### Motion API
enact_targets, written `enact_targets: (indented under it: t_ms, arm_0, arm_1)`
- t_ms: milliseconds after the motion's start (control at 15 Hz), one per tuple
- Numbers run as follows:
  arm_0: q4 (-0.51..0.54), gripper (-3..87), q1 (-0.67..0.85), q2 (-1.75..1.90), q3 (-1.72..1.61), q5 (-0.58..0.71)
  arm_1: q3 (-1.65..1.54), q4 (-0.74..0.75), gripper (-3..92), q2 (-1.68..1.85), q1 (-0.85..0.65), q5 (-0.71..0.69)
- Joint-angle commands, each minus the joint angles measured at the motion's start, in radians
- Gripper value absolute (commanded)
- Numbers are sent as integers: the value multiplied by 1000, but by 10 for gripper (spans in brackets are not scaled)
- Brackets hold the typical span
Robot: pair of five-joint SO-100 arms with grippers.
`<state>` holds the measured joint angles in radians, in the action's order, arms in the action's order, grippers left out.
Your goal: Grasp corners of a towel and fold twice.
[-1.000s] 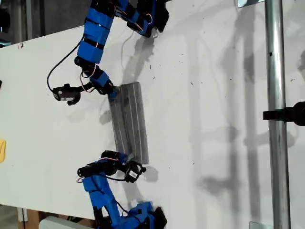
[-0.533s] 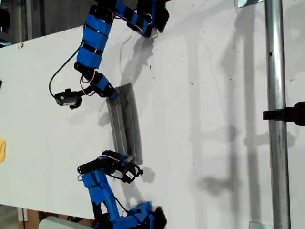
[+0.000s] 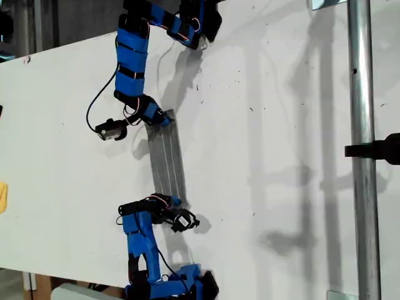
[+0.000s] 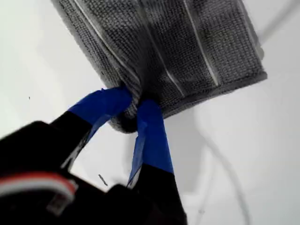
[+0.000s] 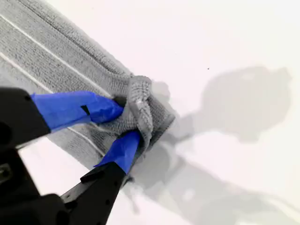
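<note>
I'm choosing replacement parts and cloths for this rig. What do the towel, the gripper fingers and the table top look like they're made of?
The towel looks like grey looped microfibre or terry: nubby pile, thin pale woven stripes, bunching softly where pinched. The fingers look like rigid black plastic, possibly printed, with the tips wrapped in blue tape. The table looks like a hard white board, matte with small dark specks; its core can't be told.

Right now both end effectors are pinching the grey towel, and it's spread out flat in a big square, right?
Not quite. Both end effectors do pinch the towel, but it isn't a big square. The exterior view shows it folded into a narrow strip between my first end effector and my second end effector.
</note>
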<state>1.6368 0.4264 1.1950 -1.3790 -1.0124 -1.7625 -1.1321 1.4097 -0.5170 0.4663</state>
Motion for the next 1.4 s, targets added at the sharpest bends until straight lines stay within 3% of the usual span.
enact_targets:
  t_ms: [0,267,467,733,867,933,1000,1067,1200,1333]
  arm_0:
    - [40,263,23,83,-18,-5]
    - [48,247,75,512,-264,-81]
    - [41,213,-20,931,-491,-181]
    - [-18,184,-291,1443,-821,-388]
    - [-112,139,-468,1744,-1028,-522]
    - [-192,71,-525,1971,-1173,-535]
    - [-202,35,-572,2200,-1319,-574]
    - [-230,-26,-600,2270,-1370,-540]
    - [-225,-26,-589,2261,-1367,-531]
    - [-298,-26,-572,2278,-1457,-568]
  arm_1:
    - [8,-57,356,20,-75,8]
    - [-132,-130,402,290,-179,74]
    - [-433,-164,411,726,-302,221]
    - [-594,-186,400,1060,-196,405]
    - [-661,-229,424,1178,-127,535]
    - [-709,-253,432,1270,-107,586]
    - [-726,-275,432,1342,-81,615]
    - [-729,-282,428,1365,-78,615]
    - [-727,-288,434,1345,-84,630]
    - [-723,-284,438,1338,-91,627]
